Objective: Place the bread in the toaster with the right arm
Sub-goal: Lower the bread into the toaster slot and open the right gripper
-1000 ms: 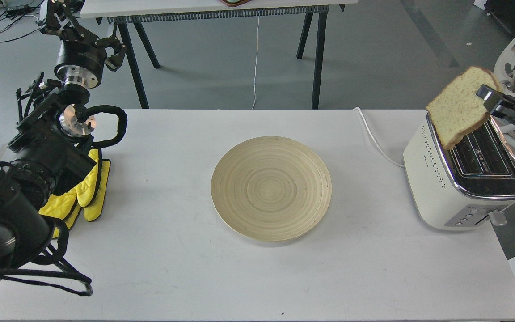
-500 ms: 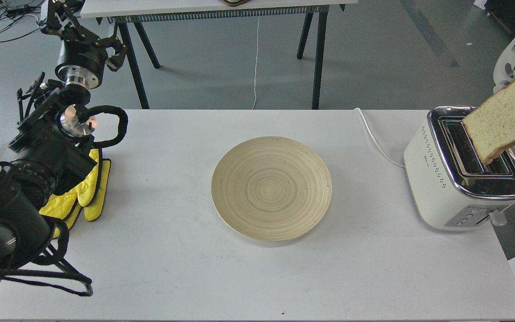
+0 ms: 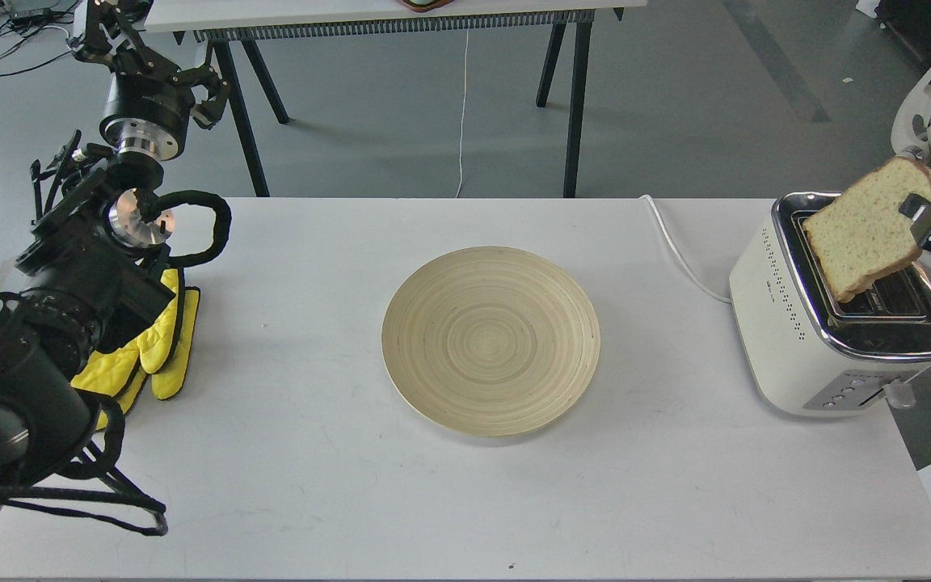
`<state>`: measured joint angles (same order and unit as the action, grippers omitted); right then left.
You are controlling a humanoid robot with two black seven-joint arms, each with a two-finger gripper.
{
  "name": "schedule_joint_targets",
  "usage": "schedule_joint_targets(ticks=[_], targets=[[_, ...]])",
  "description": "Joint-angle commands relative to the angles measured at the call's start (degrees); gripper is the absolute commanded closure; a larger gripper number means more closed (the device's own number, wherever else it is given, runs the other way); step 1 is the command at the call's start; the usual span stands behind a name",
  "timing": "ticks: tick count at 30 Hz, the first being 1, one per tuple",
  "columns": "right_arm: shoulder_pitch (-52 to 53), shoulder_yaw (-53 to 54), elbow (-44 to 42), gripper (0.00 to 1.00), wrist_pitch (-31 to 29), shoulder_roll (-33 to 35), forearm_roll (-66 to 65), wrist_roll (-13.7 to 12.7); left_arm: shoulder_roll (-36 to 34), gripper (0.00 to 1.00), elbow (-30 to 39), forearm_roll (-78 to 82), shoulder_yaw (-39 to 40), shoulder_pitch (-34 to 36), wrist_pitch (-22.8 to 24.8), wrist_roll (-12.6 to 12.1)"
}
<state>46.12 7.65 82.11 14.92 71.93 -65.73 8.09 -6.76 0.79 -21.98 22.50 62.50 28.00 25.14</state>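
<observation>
Right gripper (image 3: 918, 220): slim black 2-finger tool entering from the right edge, fingers pinched on the upper right corner of the bread. Bread (image 3: 865, 230): 1 square-ish slice, pale and speckled, brown crust, rounded top; held tilted above the toaster, lower corner down at the chrome top over the slots, though whether it has entered a slot cannot be told from this angle. Toaster (image 3: 789, 323): cream-white boxy 2-slot unit, shiny chrome top, dotted perforations along its side, row of buttons on the near end, standing at the right end of the white table (image 3: 352, 485). White cord (image 3: 680, 250): runs from the toaster's left side across the table toward the far edge. Round pale wooden plate (image 3: 490, 339): table centre, well apart from the toaster. Yellow gloves (image 3: 154, 347): left side of table, partly under the left arm. Left gripper (image 3: 106, 28): black, raised at upper left beyond the table; fingers open.
</observation>
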Motion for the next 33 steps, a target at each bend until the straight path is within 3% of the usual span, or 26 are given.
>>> schedule_joint_targets(ticks=[1, 20, 22, 23, 27, 31, 33], targets=[[-0.42, 0.0, -0.28, 0.91, -0.07, 0.32, -0.01, 0.0, 0.0, 0.0, 0.0, 0.0, 0.0, -0.01, 0.0, 0.0], [-2.27, 0.0, -0.37, 0.91, -0.07, 1.2, -0.19, 0.08, 0.08, 0.0, 0.0, 0.0, 0.0, -0.01, 0.0, 0.0], [-2.44, -0.09, -0.46, 0.87, -0.07, 1.11, -0.19, 0.17, 0.0, 0.0, 0.0, 0.0, 0.0, -0.01, 0.0, 0.0], [-2.62, -0.09, -0.46, 0.82, -0.07, 1.02, -0.1, 0.17, 0.0, 0.0, 0.0, 0.0, 0.0, -0.01, 0.0, 0.0], [-2.88, 0.17, -0.54, 0.35, 1.95, 0.15, 0.43, 0.44, 0.0, 0.0, 0.0, 0.0, 0.0, -0.01, 0.0, 0.0], [-2.79, 1.49, 0.33, 0.11, 3.27, -1.09, 2.09, 0.79, 0.08, 0.0, 0.0, 0.0, 0.0, -0.01, 0.0, 0.0], [-2.79, 2.8, 0.86, 0.06, 3.27, -1.35, 4.28, 0.79, 0.08, 0.0, 0.0, 0.0, 0.0, -0.01, 0.0, 0.0]])
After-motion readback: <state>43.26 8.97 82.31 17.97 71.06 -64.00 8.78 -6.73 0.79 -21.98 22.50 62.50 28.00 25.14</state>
